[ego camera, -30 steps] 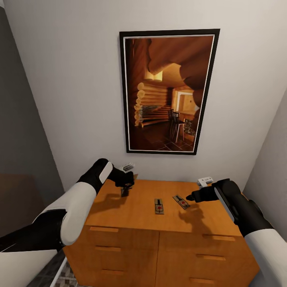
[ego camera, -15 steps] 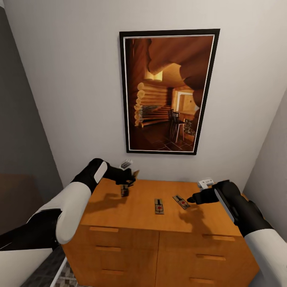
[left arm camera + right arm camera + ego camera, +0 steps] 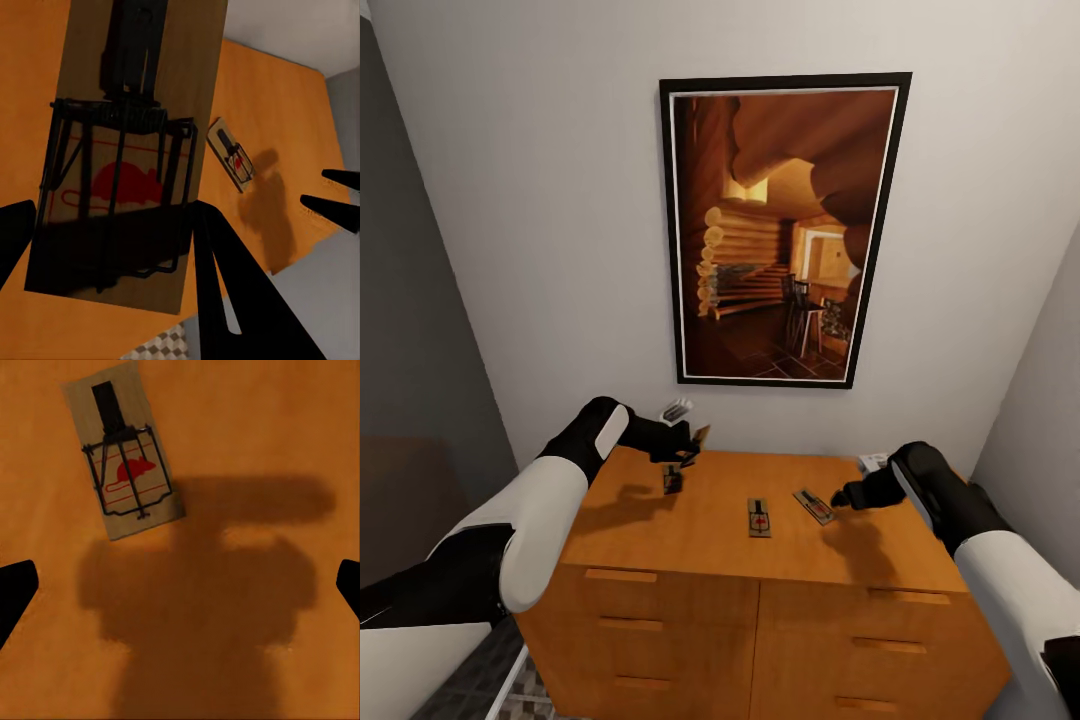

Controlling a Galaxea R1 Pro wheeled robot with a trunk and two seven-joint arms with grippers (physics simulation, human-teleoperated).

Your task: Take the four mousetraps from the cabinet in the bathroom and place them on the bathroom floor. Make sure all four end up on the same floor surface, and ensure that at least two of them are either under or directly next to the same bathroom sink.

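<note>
The orange-brown cabinet (image 3: 660, 540) stands against the wall. My left gripper (image 3: 688, 450) (image 3: 112, 210) hovers over its back left part, shut on a tan mousetrap (image 3: 700, 437) (image 3: 127, 165) held by its long edges. A second mousetrap (image 3: 672, 480) lies on the top just below it. A third (image 3: 758, 517) lies mid-top. A fourth (image 3: 815, 505) (image 3: 124, 450) (image 3: 232, 154) lies right of it. My right gripper (image 3: 842, 497) (image 3: 180, 589) is open, low over the top, just beside that fourth trap. The bathroom sink is out of view.
A large framed picture (image 3: 780, 230) hangs on the white wall behind the cabinet. Grey walls close in on both sides. Drawer fronts with bar handles (image 3: 625, 575) face me. A strip of patterned floor tile (image 3: 525, 695) shows at the lower left.
My left gripper rose from the cabinet top with a mousetrap and then held still. My right forearm swung slightly, and its gripper stayed beside the right-hand trap.
</note>
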